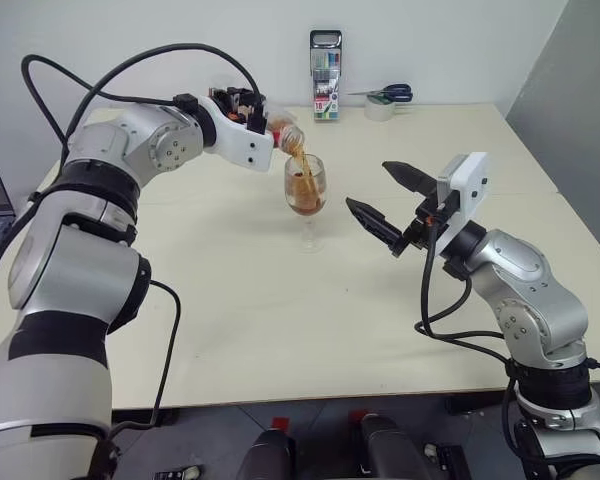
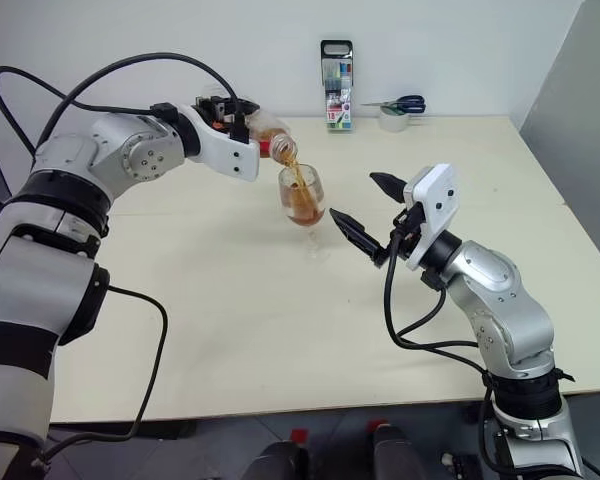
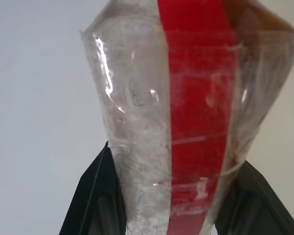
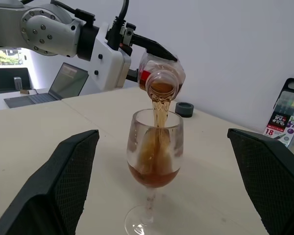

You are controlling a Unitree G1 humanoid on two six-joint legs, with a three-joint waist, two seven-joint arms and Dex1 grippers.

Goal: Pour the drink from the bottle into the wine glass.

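Left eye view, bottle [image 1: 286,133] in left tool [image 1: 248,108], tipped over wine glass [image 1: 305,185]

The marker pack [image 4: 286,116], standing on the table behind the wine glass [image 4: 155,157], bears a white "18" on its label.

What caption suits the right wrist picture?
Left gripper tips the bottle, streaming drink into the wine glass.

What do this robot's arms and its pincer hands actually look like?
Both arms are built of rounded silver-grey metal segments with black bands at the joints, and loose black cables loop along them. Each wrist carries a white boxy housing. The left gripper and right gripper each have two black, tapered fingers whose inner faces are finely textured.
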